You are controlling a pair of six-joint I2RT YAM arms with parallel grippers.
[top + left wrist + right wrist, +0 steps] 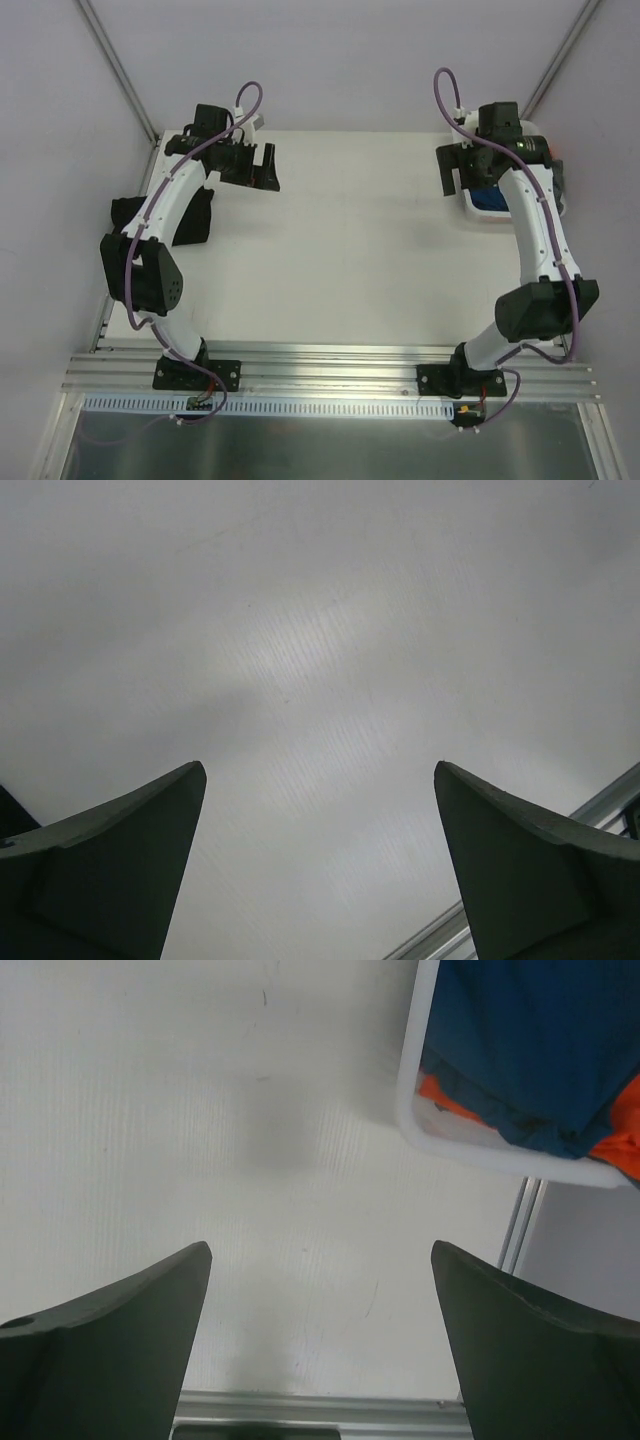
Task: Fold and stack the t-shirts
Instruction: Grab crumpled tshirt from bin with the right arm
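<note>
Tabletop (350,250); t-shirts (530,1040) beside right jaws

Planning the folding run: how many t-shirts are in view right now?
3. A black one lies at the left edge of the table, under the left arm. A blue one and an orange one sit in the white basket, which may hide more.

The white table (350,250) bears a white plastic basket (405,1100) at its far right corner, a blue t-shirt (530,1040) and an orange t-shirt (445,1095) bunched inside it, and a folded black t-shirt (195,218) lying on its left edge, well apart from the basket
</note>
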